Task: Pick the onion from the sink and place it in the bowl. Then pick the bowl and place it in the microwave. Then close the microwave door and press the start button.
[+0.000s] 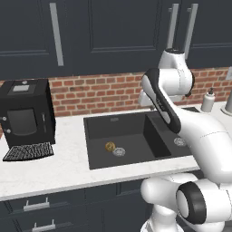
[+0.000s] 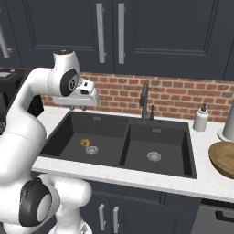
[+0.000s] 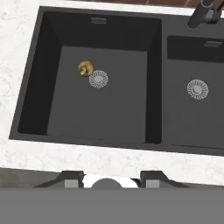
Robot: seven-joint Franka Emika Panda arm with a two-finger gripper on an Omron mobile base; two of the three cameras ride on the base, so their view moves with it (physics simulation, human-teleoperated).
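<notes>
The onion [image 1: 110,146] [image 2: 84,142] [image 3: 85,68], a small golden-brown ball, lies on the floor of the left basin of the black sink [image 1: 113,120] [image 2: 157,132] [image 3: 105,127], touching the silver drain ring [image 3: 98,79]. My gripper [image 2: 77,108] [image 3: 111,179] hangs high above the left basin, pointing down, open with nothing between its fingers. The onion is well below it and apart from it. The wooden bowl [image 2: 224,157] stands on the counter to the right of the sink, cut off by the frame edge. The microwave and its door are out of view.
A black coffee machine [image 1: 27,111] stands on the counter left of the sink. The black faucet [image 2: 145,103] [image 3: 203,13] rises behind the divider between the basins. A white soap dispenser [image 1: 208,100] [image 2: 200,118] is at the back right. Dark cabinets hang overhead.
</notes>
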